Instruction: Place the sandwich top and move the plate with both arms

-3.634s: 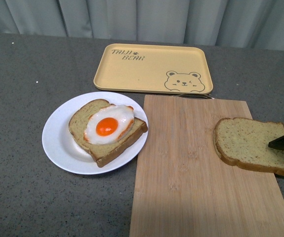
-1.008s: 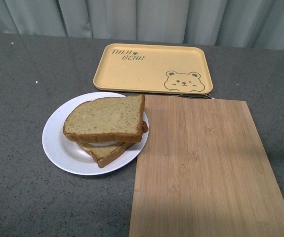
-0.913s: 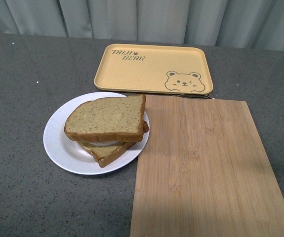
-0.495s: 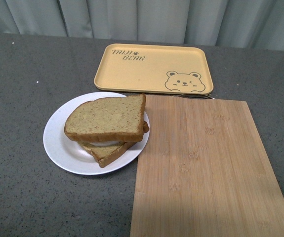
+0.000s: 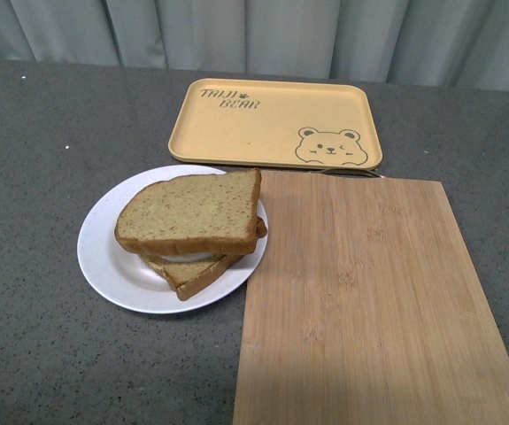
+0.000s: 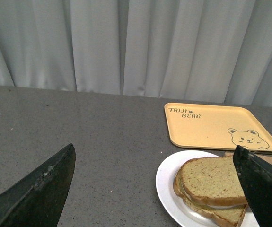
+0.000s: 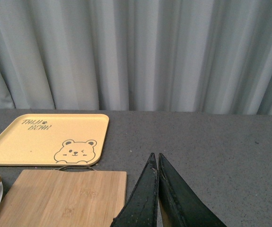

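Observation:
The sandwich top (image 5: 190,212), a plain brown wholegrain slice, lies on top of the lower slice on the round white plate (image 5: 104,257), left of the board. A white layer shows between the slices. Neither arm shows in the front view. In the left wrist view my left gripper (image 6: 157,163) is open and empty, its fingers wide apart, above the table before the plate (image 6: 166,177) and the sandwich top (image 6: 211,179). In the right wrist view my right gripper (image 7: 155,158) is shut and empty, above the grey table past the board's far right corner.
A bamboo cutting board (image 5: 360,292) lies right of the plate, touching its rim. A yellow bear tray (image 5: 272,119) lies behind both; it also shows in the left wrist view (image 6: 216,125) and right wrist view (image 7: 41,137). Grey curtain at the back.
The plain slice has gone from the board's right end, by the right gripper tip, onto the egg slice on the plate. The gripper has left the front view. In the last second nothing moves.

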Motion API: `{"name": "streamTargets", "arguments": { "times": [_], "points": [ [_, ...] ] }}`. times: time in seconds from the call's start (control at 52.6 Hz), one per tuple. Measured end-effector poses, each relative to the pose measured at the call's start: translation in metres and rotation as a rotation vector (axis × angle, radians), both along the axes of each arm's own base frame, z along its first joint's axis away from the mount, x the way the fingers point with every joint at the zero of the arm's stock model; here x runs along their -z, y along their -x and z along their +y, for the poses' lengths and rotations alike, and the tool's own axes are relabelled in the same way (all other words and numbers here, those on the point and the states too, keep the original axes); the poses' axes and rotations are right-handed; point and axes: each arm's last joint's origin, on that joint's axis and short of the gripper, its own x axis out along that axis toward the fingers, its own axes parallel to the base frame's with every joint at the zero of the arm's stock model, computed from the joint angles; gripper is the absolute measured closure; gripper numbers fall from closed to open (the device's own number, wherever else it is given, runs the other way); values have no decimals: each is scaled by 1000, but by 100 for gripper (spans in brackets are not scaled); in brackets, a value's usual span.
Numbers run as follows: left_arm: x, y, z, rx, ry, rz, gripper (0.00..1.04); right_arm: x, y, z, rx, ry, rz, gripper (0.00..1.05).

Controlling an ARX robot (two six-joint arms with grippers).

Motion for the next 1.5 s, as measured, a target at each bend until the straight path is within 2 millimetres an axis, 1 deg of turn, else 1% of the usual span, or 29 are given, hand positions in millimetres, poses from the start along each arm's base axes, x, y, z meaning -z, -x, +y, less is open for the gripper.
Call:
{"name": "streamTargets", "arguments": {
  "times": [0.228,0.514,1.046,1.141,1.218,1.332,1.351,1.408,1.503],
  "points": [
    [0,0,0,0,0,0,7,-3,12,0,0,0,-11,104],
    [0,0,0,0,0,0,7,-5,22,0,0,0,-17,104],
    [0,0,0,0,0,0,7,-4,31,0,-1,0,-17,104],
    [0,0,0,0,0,0,7,1,38,0,-3,0,18,104],
    [0,0,0,0,0,0,7,-2,41,0,-3,0,-13,104],
    [0,0,0,0,0,0,7,-1,41,0,-3,0,-12,104],
    [0,0,0,0,0,0,7,-1,41,0,-3,1,-12,103],
    [0,0,0,0,0,0,7,-1,41,0,-3,1,-12,96],
    [0,0,0,0,0,0,7,-1,41,0,-3,1,-12,80]
  ]
}}
